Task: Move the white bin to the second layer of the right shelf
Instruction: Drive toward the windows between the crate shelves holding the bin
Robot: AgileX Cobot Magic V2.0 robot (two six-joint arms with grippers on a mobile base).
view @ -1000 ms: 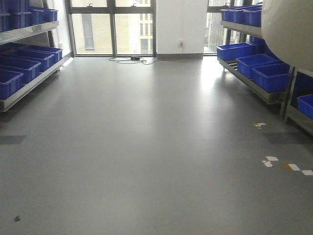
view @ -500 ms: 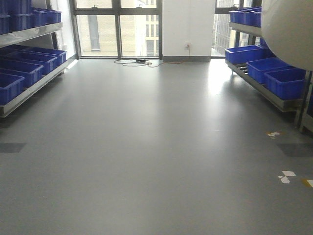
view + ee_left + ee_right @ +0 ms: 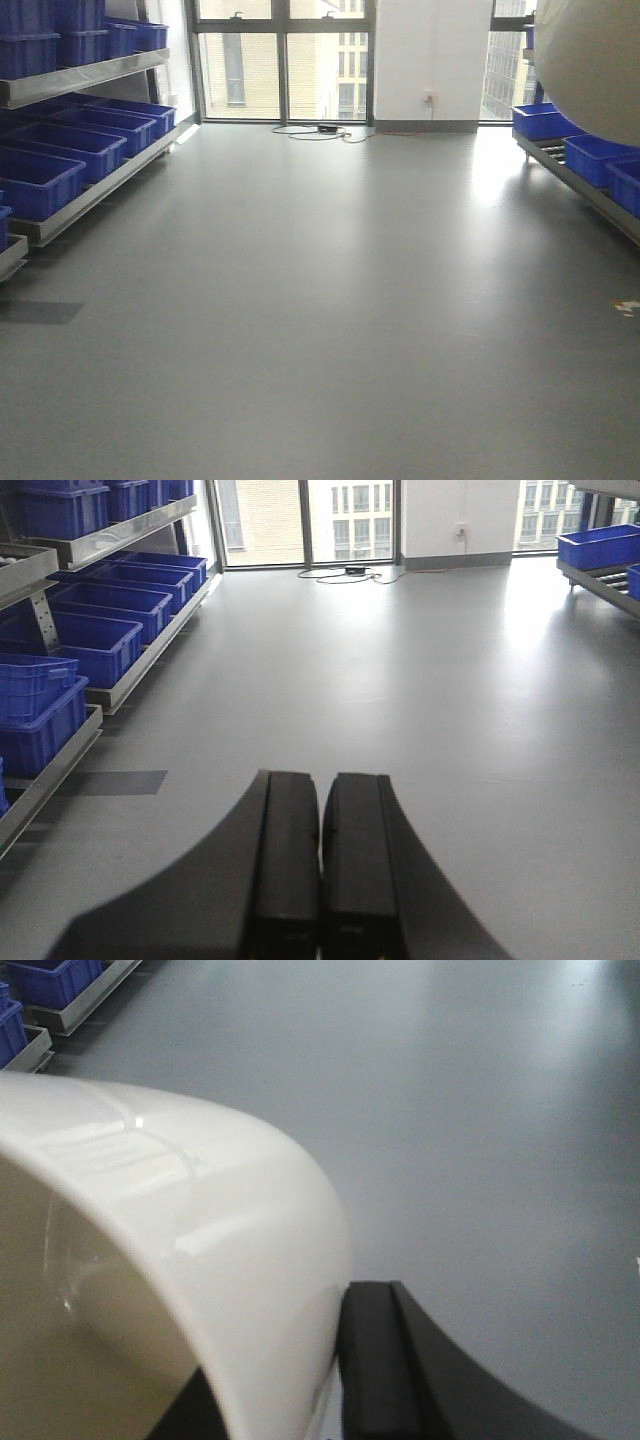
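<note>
Across the front view, grey floor (image 3: 320,300) is stretching toward windows (image 3: 285,60) at 12 o'clock. A left rack (image 3: 100,185) at 9 o'clock and a right rack (image 3: 585,190) at 3 o'clock are each carrying blue crates (image 3: 40,180); their contents cannot be told. The white bin (image 3: 595,60) is hanging at 2 o'clock, off both racks. The right gripper (image 3: 290,1380) is clamping the bin's wall between its fingers. The left gripper (image 3: 320,860) is pressing its jaws together, gripping nothing.
</note>
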